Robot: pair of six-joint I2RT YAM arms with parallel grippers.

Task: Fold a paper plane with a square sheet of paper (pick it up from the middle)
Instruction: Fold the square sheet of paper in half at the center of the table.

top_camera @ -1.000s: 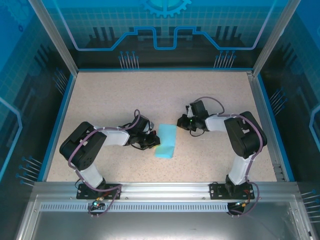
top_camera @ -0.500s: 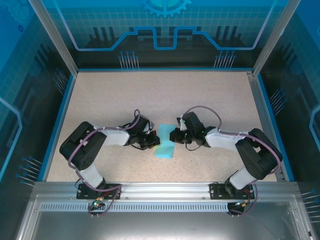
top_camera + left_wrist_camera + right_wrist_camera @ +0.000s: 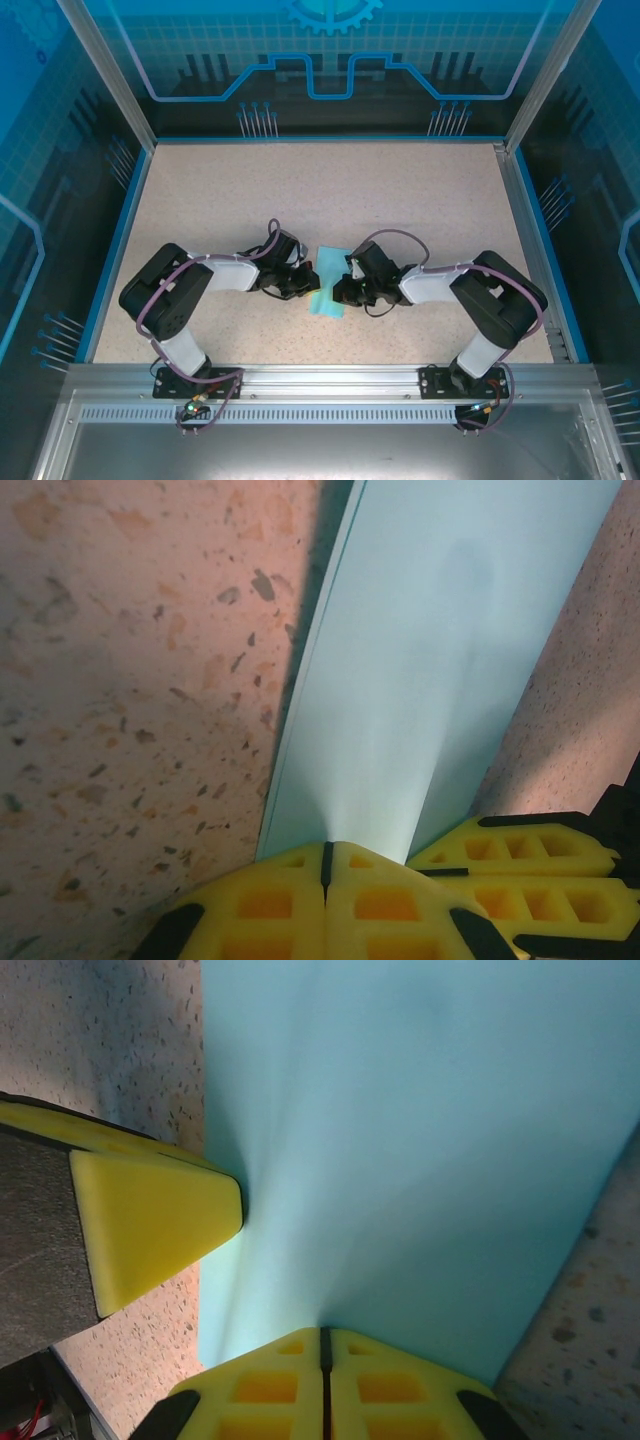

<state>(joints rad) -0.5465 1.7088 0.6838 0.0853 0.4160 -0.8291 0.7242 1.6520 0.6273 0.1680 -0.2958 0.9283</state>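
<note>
The square sheet of paper (image 3: 330, 265) is light cyan and lies folded into a narrow strip on the speckled table, between my two grippers. My left gripper (image 3: 312, 285) is shut, its yellow tips (image 3: 326, 845) resting on the strip's left edge, where the paper (image 3: 430, 660) shows two layers. My right gripper (image 3: 338, 292) is shut too, its tips (image 3: 325, 1332) pressing on the paper (image 3: 420, 1140) from the right. The paper dimples slightly around both sets of tips. The right gripper's fingers (image 3: 520, 855) show at the lower right of the left wrist view. A left finger (image 3: 150, 1220) shows in the right wrist view.
The speckled table (image 3: 250, 190) has a low blue rim (image 3: 120, 240) on the left, back and right. Aluminium posts (image 3: 105, 75) and blue panels enclose it. A metal rail (image 3: 320, 380) with both arm bases runs along the near edge.
The right arm has swung left and nearer, bringing its shut gripper onto the paper's right side. The left arm and the paper have stayed put.
</note>
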